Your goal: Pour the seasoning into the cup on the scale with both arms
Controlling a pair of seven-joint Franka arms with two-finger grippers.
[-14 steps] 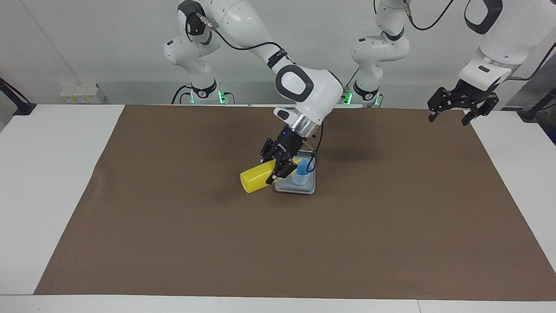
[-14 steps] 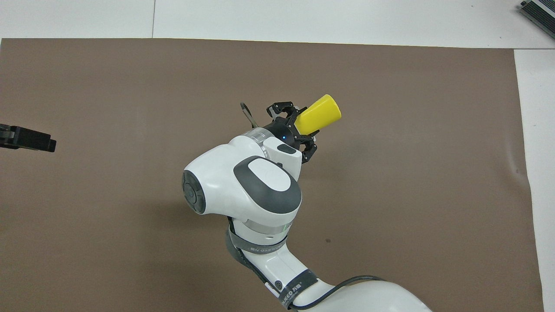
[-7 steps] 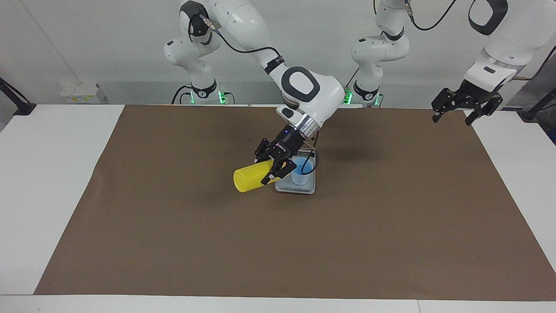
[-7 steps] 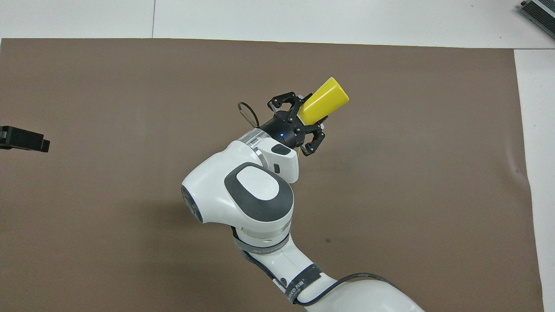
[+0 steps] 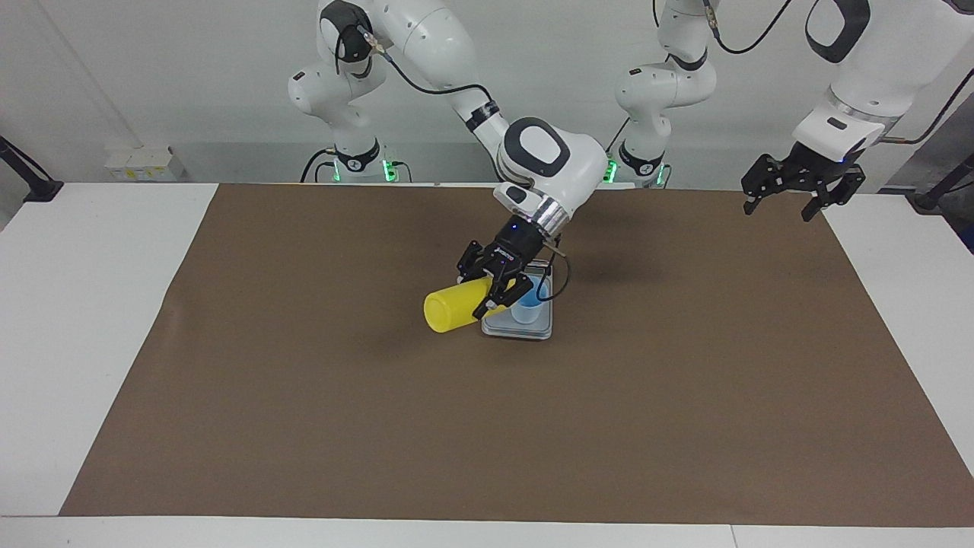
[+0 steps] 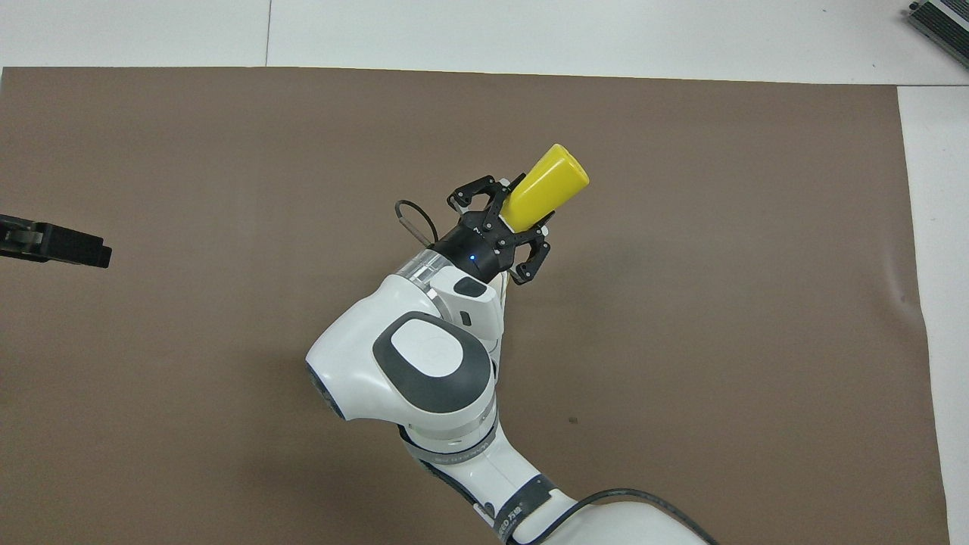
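Note:
My right gripper (image 5: 494, 293) is shut on the yellow seasoning bottle (image 5: 450, 310) and holds it tipped almost flat, its nozzle end at the light-blue cup (image 5: 527, 310). The cup stands on the silver-grey scale (image 5: 517, 332) in the middle of the table. In the overhead view the bottle (image 6: 546, 184) sticks out of the right gripper (image 6: 506, 221), and the right arm hides the cup and scale. My left gripper (image 5: 790, 196) hangs open and empty in the air over the mat's edge at the left arm's end of the table; it also shows in the overhead view (image 6: 57, 244).
A brown mat (image 5: 304, 396) covers most of the white table (image 5: 91, 320). Nothing else stands on it.
The right wrist has turned and shifted slightly over the scale, swinging the tipped bottle with it. The left gripper has drifted a little in the air.

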